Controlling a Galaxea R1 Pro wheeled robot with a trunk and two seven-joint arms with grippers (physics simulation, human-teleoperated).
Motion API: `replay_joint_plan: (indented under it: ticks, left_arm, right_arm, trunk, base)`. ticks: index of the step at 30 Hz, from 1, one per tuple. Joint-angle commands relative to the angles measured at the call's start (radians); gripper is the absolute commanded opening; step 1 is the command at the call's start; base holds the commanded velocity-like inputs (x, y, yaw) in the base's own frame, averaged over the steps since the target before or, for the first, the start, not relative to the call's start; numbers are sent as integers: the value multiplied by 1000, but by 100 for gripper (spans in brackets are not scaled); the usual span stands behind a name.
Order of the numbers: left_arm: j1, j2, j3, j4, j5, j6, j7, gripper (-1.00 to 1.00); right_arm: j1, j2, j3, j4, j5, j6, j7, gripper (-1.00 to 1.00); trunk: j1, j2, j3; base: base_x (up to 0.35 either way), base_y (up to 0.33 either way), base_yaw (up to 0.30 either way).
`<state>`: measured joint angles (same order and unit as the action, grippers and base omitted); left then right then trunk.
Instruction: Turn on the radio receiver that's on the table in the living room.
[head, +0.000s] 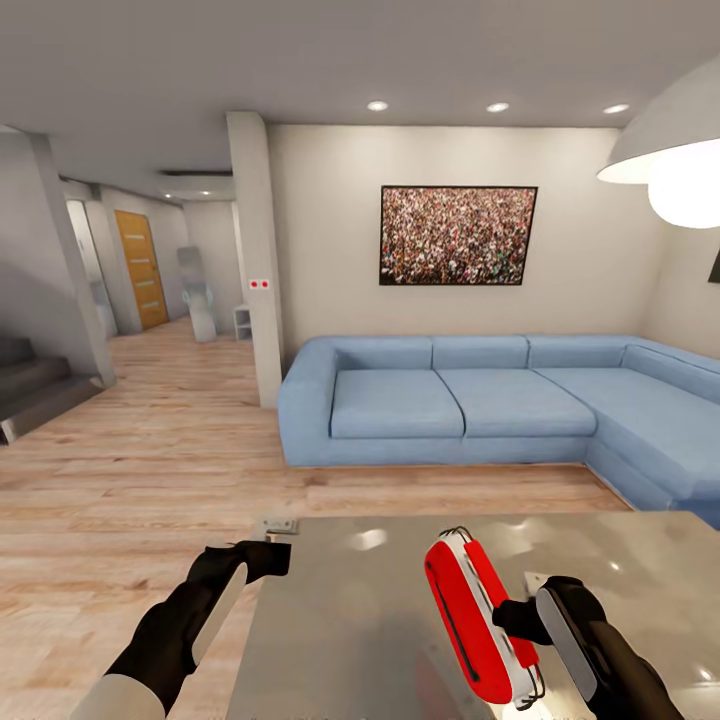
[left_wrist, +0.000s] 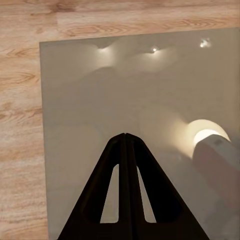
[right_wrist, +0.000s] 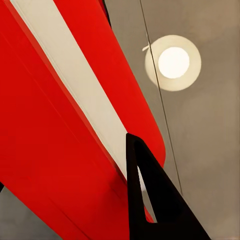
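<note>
The radio receiver (head: 478, 618) is a red and white rounded box, tilted on edge above the glossy grey table (head: 350, 630). Its thin wire handle (head: 456, 531) sticks out at the far end. My right gripper (head: 512, 617) is shut on the radio's right side. In the right wrist view the red and white shell (right_wrist: 65, 125) is close up, with one dark finger (right_wrist: 150, 200) against it and the other finger hidden behind it. My left gripper (head: 272, 556) is shut and empty at the table's left edge, its fingertips (left_wrist: 125, 137) together over the grey top (left_wrist: 100, 90).
A blue L-shaped sofa (head: 480, 400) stands beyond the table under a framed crowd picture (head: 457, 235). A white pendant lamp (head: 670, 160) hangs at the upper right. A pillar (head: 255, 260), stairs (head: 30, 385) and a hallway lie to the left. Light wood floor (head: 150, 470) surrounds the table.
</note>
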<state>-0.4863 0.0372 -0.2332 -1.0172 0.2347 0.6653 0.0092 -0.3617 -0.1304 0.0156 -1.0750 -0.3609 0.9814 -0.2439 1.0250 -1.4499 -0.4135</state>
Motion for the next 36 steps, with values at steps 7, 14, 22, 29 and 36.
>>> replay_joint_plan:
  ticks: [7,14,22,29,36]
  left_arm:
    - [0,0,0,0,0,0,0,-100]
    - [0,-5,0,2,0,-1,0,-100]
    - [0,-8,0,8,0,-1,0,-100]
    - [0,-8,-1,9,0,-1,0,-100]
    - [0,-8,-1,12,0,-1,0,-100]
  right_arm:
    - [0,0,0,0,-1,-1,0,-100]
    - [0,-1,0,0,-1,-1,0,-100]
    - [0,-1,0,0,-1,-1,0,-100]
    - [0,-2,0,0,-1,-1,0,-100]
    - [0,-3,0,0,-1,-1,0,-100]
  trunk:
    - [0,0,-11]
    - [0,0,-22]
    - [0,0,-35]
    - [0,0,-47]
    - [0,0,-54]
  base:
    - [0,0,0]
    - [0,0,0]
    - [0,0,0]
    - [0,0,0]
    - [0,0,0]
